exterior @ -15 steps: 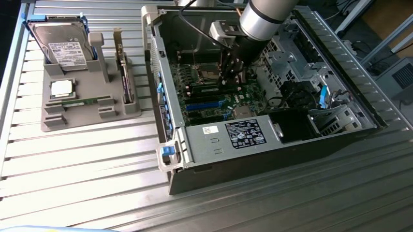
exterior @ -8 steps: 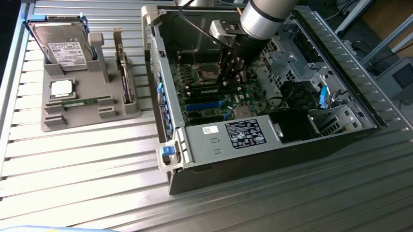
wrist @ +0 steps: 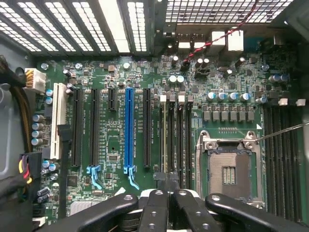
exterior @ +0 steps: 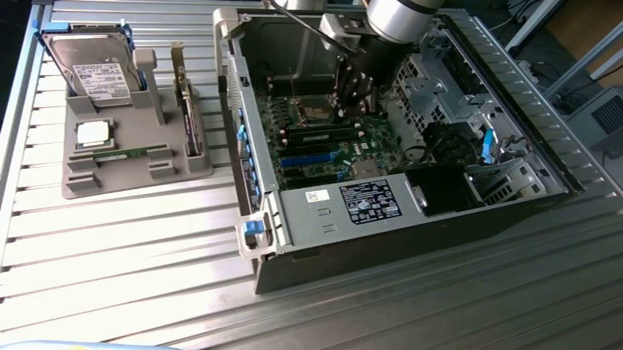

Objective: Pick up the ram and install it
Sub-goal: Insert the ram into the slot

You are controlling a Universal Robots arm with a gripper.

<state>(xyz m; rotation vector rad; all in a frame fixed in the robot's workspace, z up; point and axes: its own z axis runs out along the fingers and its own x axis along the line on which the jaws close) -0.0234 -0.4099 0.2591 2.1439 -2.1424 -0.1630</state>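
Well, the ram [exterior: 326, 136] stands in a slot on the green board [wrist: 111, 145] inside the computer case [exterior: 322, 226]. The gripper [exterior: 349, 109] hangs just above it, its fingers [wrist: 157, 208] closed together with nothing between them. A second ram [exterior: 122, 154] lies on the gray holder [exterior: 136, 179] outside. The black sticker [exterior: 370, 200] has writing too small to read.

pincer [wrist: 167, 182] closed | above memory slots [wrist: 179, 135] | CPU socket [wrist: 229, 170] just beside
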